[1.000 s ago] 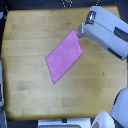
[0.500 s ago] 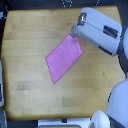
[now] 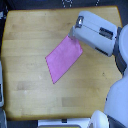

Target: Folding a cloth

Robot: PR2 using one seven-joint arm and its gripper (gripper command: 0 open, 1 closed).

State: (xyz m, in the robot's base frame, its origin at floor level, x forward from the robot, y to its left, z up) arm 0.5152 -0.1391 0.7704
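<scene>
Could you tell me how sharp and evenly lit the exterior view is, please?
Exterior view: soft and low-resolution throughout; the flat pink-magenta cloth has blurred edges; the wooden tabletop is evenly lit without harsh glare; the white robot arm's gripper is in view.

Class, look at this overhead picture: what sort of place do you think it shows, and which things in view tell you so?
Probably a robotics lab workbench. A bulky white robot arm reaches over a bare wooden tabletop, where only one pink cloth lies flat. The arm's gripper is in view, but its state cannot be told.
</scene>
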